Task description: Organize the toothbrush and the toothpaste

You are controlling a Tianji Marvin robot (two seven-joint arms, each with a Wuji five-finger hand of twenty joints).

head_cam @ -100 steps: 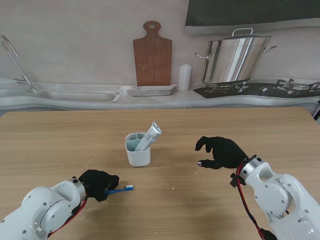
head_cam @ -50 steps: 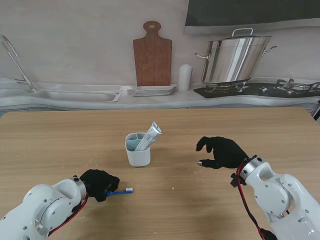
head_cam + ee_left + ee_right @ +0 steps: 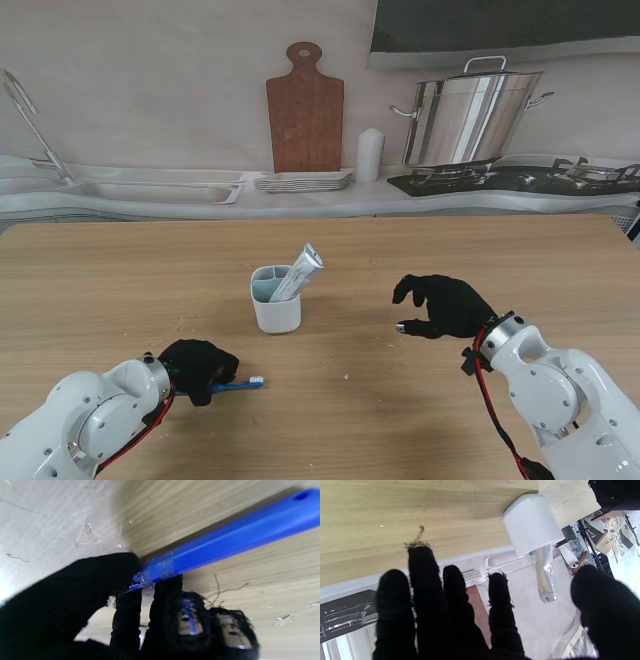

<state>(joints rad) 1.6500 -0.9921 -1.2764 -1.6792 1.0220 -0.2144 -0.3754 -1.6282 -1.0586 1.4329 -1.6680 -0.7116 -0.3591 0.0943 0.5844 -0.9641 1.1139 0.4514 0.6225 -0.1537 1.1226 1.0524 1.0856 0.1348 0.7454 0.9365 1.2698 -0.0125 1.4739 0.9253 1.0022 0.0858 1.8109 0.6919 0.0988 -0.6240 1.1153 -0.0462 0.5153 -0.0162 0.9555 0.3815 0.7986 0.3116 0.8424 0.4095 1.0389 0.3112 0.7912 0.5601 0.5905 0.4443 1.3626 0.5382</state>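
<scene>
from the stand's view, a white holder cup (image 3: 276,298) sits on the wooden table (image 3: 120,280), and i'll place everything else by it. a toothpaste tube (image 3: 299,272) stands in the cup's right compartment, leaning to the right with its flat end poking over the rim. the toothbrush (image 3: 238,383), blue with a white head, lies nearer to me than the cup and a little to its left, its head pointing toward the right. the left hand (image 3: 197,367), in a black glove, is curled over the handle end of the brush, further left of the cup than the bristles. the right hand (image 3: 442,304) sits well to the right of the cup at about the same depth, fingers spread and bent, with nothing in it. behind the cup, past the table's far edge, there's a counter with a cutting board (image 3: 304,107) and a steel pot (image 3: 472,116).

in the left wrist view, the gloved fingers (image 3: 125,570) pinch the blue toothbrush (image 3: 232,535) handle close against the tabletop; the cup isn't visible there.

in the right wrist view, the right hand's fingers (image 3: 420,580) are splayed apart and empty, and the cup (image 3: 531,523) with the toothpaste tube (image 3: 543,577) sticking out of it lies ahead of them, clear of any contact.
</scene>
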